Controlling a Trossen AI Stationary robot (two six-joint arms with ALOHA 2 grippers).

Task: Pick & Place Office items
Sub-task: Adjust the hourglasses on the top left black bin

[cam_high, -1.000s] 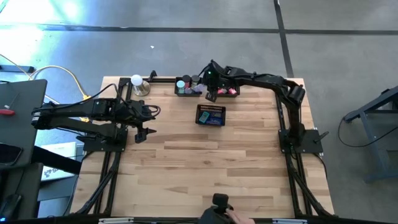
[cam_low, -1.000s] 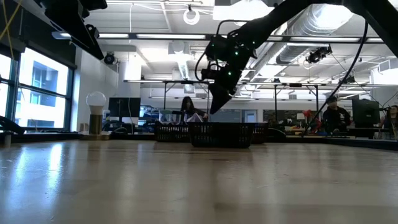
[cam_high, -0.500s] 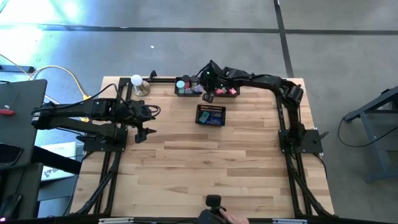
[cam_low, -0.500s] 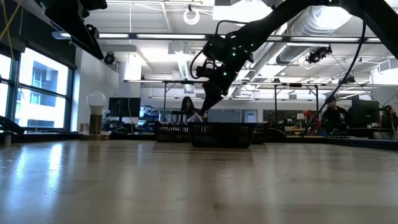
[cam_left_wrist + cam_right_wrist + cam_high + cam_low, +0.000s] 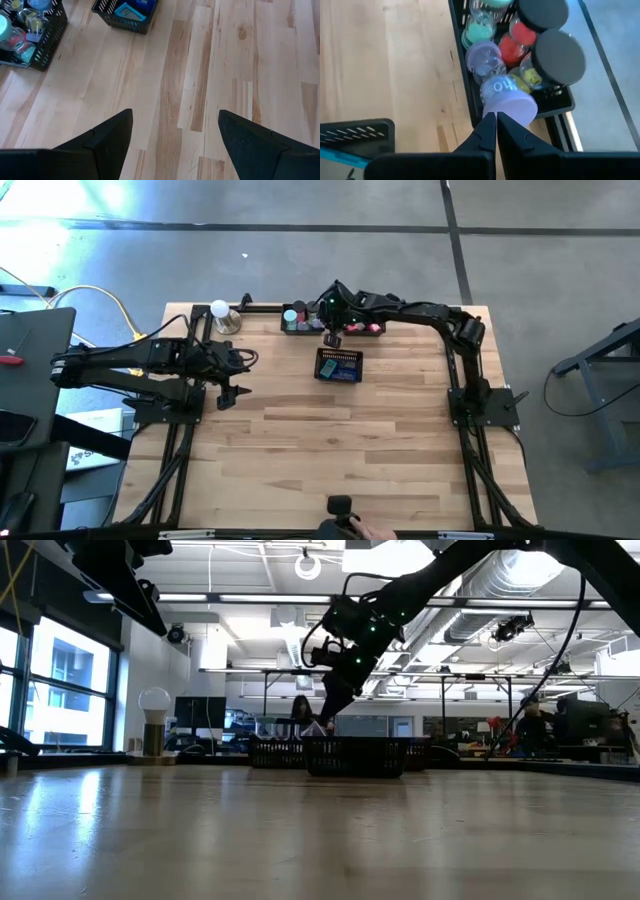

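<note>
Right gripper (image 5: 496,121): just pressed together, empty, above lavender jar (image 5: 507,97) in tray (image 5: 470,107).
Meaning: grasp missed.

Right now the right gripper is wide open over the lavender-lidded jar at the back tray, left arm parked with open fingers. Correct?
Not quite. The right gripper is shut, not wide open: the right wrist view shows its fingertips pressed together just in front of the lavender-lidded jar in the back tray. The rest holds: the left gripper waits open over bare wood.
</note>
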